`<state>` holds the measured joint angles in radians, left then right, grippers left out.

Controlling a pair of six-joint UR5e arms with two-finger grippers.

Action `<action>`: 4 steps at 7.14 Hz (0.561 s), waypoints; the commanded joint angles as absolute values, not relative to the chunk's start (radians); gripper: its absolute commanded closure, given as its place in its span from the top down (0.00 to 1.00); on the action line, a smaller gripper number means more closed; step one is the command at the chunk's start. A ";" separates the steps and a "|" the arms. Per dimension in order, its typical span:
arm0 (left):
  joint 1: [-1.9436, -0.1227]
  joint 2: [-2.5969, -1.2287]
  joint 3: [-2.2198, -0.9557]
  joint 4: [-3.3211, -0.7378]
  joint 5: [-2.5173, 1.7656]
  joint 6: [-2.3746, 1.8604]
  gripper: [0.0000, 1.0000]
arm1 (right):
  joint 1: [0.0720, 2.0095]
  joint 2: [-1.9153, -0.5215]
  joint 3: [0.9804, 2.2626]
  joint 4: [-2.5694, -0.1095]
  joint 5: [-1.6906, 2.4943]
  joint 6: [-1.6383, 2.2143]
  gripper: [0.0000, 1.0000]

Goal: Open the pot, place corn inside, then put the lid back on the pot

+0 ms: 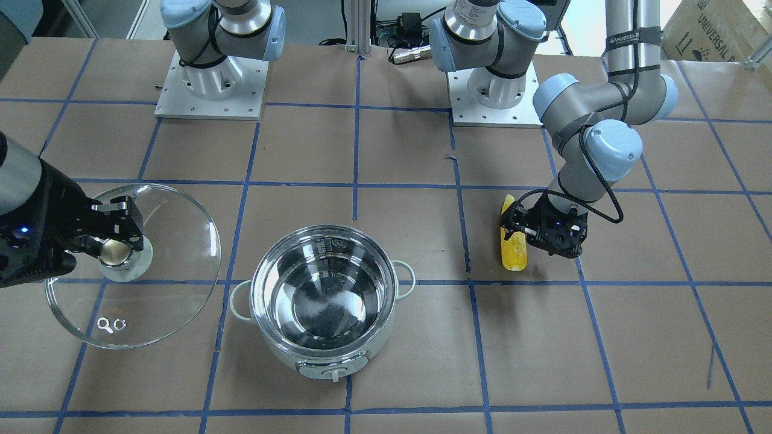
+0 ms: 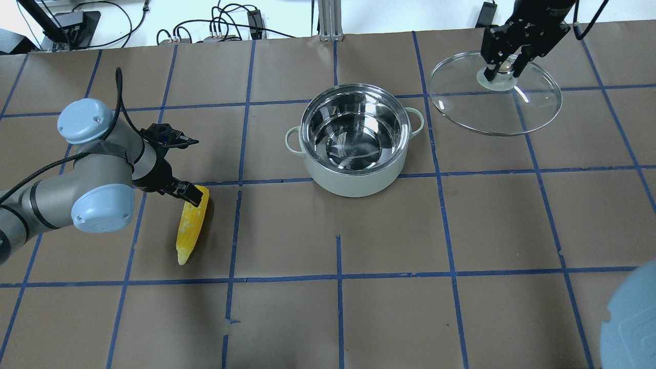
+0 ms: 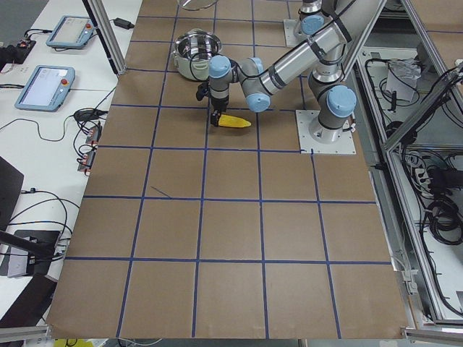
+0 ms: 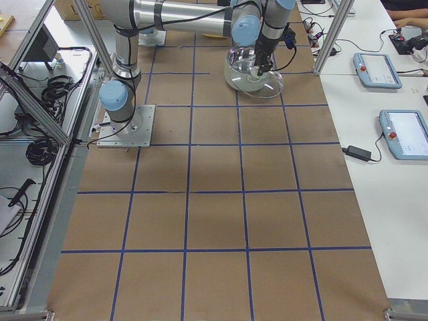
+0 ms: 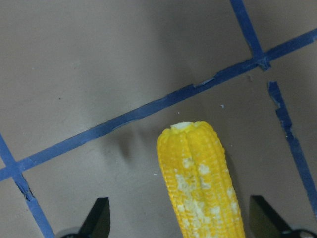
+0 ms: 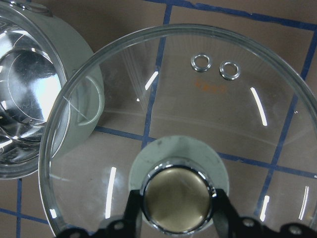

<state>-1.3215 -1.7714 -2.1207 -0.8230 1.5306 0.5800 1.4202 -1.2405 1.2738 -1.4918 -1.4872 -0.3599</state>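
The pale mint-green pot [image 2: 353, 182] stands open at the table's middle, its steel inside empty; it also shows in the front view [image 1: 283, 355]. The yellow corn [image 2: 190, 225] lies on the table to the pot's left. My left gripper [image 2: 192, 197] is down over the corn's thick end, open, one finger on each side with gaps, as the left wrist view shows [image 5: 181, 220]. My right gripper [image 2: 505, 69] is shut on the brass knob [image 6: 177, 198] of the glass lid [image 2: 512, 110] and holds it tilted above the table, to the right of the pot.
The table is brown paper with a blue tape grid [image 2: 338, 277]. The two arm bases [image 1: 211, 84] stand at the robot's edge. Cables and boxes [image 2: 215, 31] lie past the far edge.
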 commanded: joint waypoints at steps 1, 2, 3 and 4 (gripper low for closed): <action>-1.322 -1.773 -2.135 -0.816 1.531 0.537 1.00 | 1.417 -1.207 1.275 -1.514 -1.486 -0.360 0.40; -1.321 -1.779 -2.146 -0.816 1.532 0.513 1.00 | 1.417 -1.195 1.275 -1.529 -1.486 -0.362 0.40; -1.322 -1.767 -2.148 -0.818 1.532 0.499 1.00 | 1.417 -1.189 1.275 -1.538 -1.486 -0.361 0.38; -1.322 -1.769 -2.149 -0.818 1.532 0.499 1.00 | 1.417 -1.181 1.275 -1.574 -1.486 -0.360 0.38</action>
<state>-1.3219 -1.7707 -2.1458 -0.8171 1.5322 0.5066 1.4175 -1.1914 1.2747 -1.5416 -1.4865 -0.3608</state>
